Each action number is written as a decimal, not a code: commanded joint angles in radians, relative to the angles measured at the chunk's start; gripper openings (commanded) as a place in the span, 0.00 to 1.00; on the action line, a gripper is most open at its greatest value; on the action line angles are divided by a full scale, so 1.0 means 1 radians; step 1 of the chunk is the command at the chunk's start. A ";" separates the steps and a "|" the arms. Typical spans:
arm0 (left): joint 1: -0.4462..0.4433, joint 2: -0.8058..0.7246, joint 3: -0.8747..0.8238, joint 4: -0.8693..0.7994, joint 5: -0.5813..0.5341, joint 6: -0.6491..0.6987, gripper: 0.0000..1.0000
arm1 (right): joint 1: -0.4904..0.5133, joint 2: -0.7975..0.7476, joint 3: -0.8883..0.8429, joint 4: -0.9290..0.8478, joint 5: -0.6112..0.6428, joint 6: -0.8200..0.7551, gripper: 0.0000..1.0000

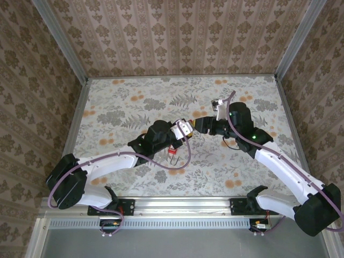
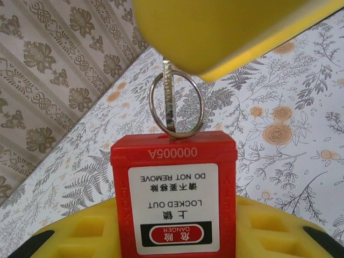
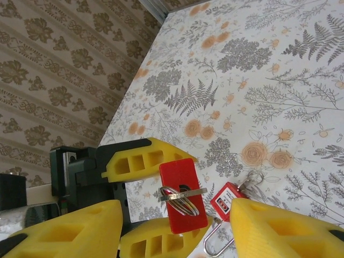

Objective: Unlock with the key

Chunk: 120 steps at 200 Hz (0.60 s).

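Note:
My left gripper (image 2: pixel 174 228) is shut on a red padlock (image 2: pixel 174 161), which sits between its yellow fingers (image 2: pixel 75 234) with the white "LOCKED OUT" label facing the camera. A silver key (image 2: pixel 169 99) with a steel ring (image 2: pixel 176 107) sticks out of the padlock's end. In the right wrist view the same padlock (image 3: pixel 183 207) is seen end-on, with the key (image 3: pixel 184 195) lying across it. My right gripper (image 3: pixel 172 223) is open, its yellow fingers (image 3: pixel 285 231) wide apart on either side of the key. In the top view both grippers (image 1: pixel 183 129) (image 1: pixel 200 127) meet above mid-table.
A second red padlock (image 3: pixel 228 201) lies on the floral tabletop (image 3: pixel 279 80) below the grippers, with its steel shackle (image 3: pixel 217 244) and its own key ring (image 3: pixel 252 178). In the top view this padlock (image 1: pixel 173 152) is below the left gripper. Patterned walls enclose the table.

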 commanded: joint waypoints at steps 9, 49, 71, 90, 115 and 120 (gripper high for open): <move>-0.002 0.003 0.039 0.022 0.023 -0.003 0.15 | 0.006 0.019 -0.041 0.040 -0.028 0.018 0.59; -0.002 0.009 0.047 0.017 0.028 -0.007 0.15 | 0.016 0.054 -0.054 0.077 -0.039 0.031 0.60; -0.003 0.018 0.056 0.011 0.035 -0.008 0.15 | 0.023 0.073 -0.050 0.088 -0.043 0.029 0.60; -0.003 0.026 0.060 0.009 0.043 -0.009 0.15 | 0.031 0.086 -0.046 0.097 -0.042 0.031 0.58; -0.002 0.033 0.062 0.007 0.055 -0.014 0.15 | 0.036 0.096 -0.045 0.112 -0.039 0.037 0.53; -0.003 0.035 0.062 0.007 0.055 -0.015 0.15 | 0.037 0.098 -0.045 0.114 -0.034 0.038 0.50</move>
